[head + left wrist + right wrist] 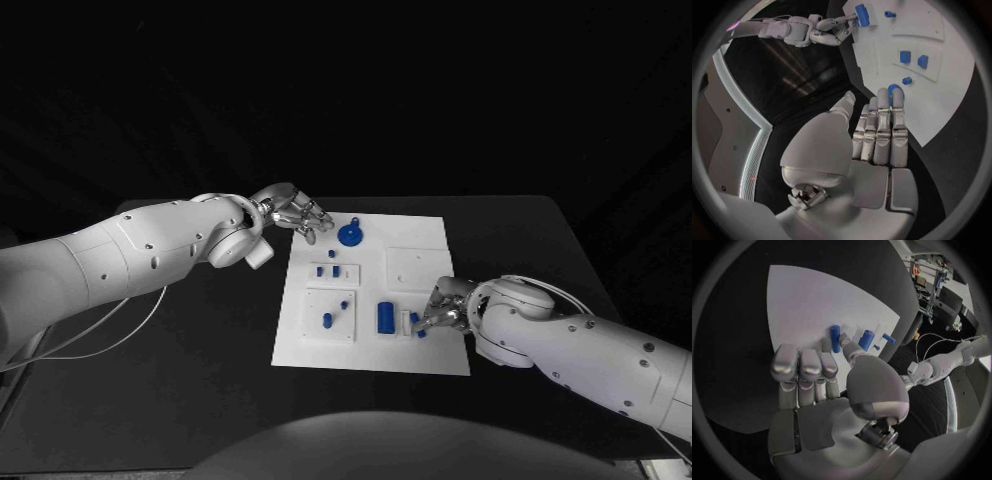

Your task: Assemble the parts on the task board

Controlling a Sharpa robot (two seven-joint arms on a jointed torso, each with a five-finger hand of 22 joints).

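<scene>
Head view: task board (pixel 418 290), a white plate, lies mid-frame on the black table (pixel 188 380); blue parts sit on it in several spots.

Left hand (pixel 293 213) sits at the board's upper left corner, fingers curled over the edge; just right of it lies a round blue part with a small tab (pixel 352 236); left wrist view shows the same hand (pixel 879 131) with fingers straight and side by side over the board edge, fingertips (pixel 896 96) partly covering a round blue part; whether the hand touches or grips that part, cannot tell.

Right hand (pixel 440 310) lies at the board's lower right, fingers bent toward a small blue part (pixel 418 322) at their tips; right wrist view shows this hand (pixel 814 377) with fingers curled together over the board and the thumb reaching toward a short blue cylinder (pixel 835 338); grip not resolvable, cannot tell.

Other parts, head view: a long blue block (pixel 385 316) lower centre, just left of the right hand; two small blue pieces (pixel 329 270) in the recessed panel centre-left; two small blue pegs (pixel 336 312) in the lower left panel.
</scene>
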